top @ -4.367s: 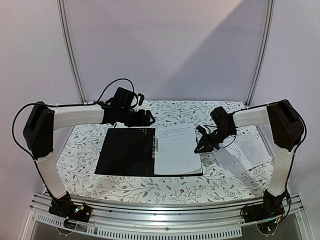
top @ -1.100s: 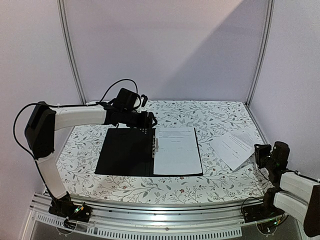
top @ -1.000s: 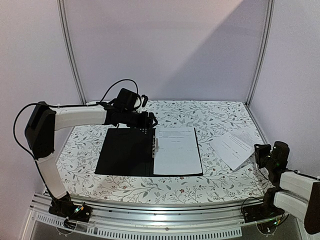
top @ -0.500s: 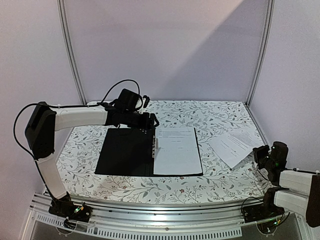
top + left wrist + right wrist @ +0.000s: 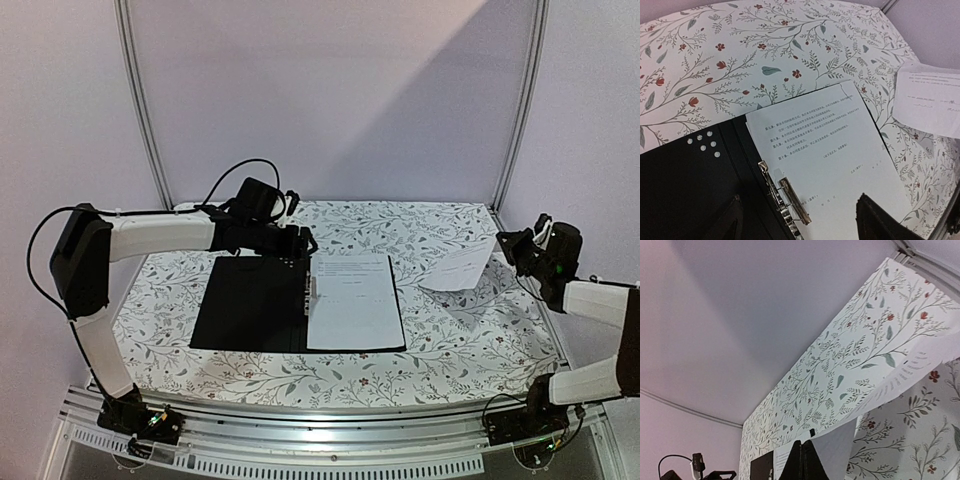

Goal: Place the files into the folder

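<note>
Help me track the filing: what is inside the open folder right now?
One white printed sheet lies on the right half of the folder, its left edge at the metal clip. The left half is bare black. Anything beneath the sheet is hidden.

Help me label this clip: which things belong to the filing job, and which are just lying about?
Job: folder, open; filed sheet lying in it; loose sheet pinched in the right gripper.
Just there: floral tablecloth; frame posts.
</note>
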### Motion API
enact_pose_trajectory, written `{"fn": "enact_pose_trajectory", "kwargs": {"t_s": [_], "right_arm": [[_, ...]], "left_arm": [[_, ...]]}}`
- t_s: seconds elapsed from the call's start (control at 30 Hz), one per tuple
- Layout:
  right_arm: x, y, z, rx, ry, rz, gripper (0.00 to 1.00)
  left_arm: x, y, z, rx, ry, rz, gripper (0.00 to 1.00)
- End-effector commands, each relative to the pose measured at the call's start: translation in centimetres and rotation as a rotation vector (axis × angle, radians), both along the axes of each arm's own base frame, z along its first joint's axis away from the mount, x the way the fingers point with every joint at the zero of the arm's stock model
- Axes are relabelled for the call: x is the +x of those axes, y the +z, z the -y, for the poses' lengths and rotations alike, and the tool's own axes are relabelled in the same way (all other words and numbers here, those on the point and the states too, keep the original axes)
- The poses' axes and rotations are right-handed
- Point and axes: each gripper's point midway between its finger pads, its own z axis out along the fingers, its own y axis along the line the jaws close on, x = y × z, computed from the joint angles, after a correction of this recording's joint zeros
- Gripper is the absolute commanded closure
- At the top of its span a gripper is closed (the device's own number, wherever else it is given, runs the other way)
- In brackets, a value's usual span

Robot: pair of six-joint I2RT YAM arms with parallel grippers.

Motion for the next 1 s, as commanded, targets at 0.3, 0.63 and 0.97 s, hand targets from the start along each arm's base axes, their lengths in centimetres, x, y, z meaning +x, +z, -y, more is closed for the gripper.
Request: {"fn": "enact_pose_trajectory", "kwargs": {"t_s": [0.3,0.63,0.97], "right_arm": [[-1.1,10.3,-15.8,-0.079,0.651,0.17,1.0],[-4.4,9.4,-19.9,0.082,0.884,0.135,1.0],[-3.5,5.6,-19.3,-0.102,0.872,0.017,0.72]], "left_arm": [[1.1,1.0,-1.1,0.052,0.028,0.046,0.21],[1.8,1.3,-2.2,0.071,0.053,0.061,0.21],[1.1,-0.9,-0.1,0.003,-0.018,-0.008,0.21]]}}
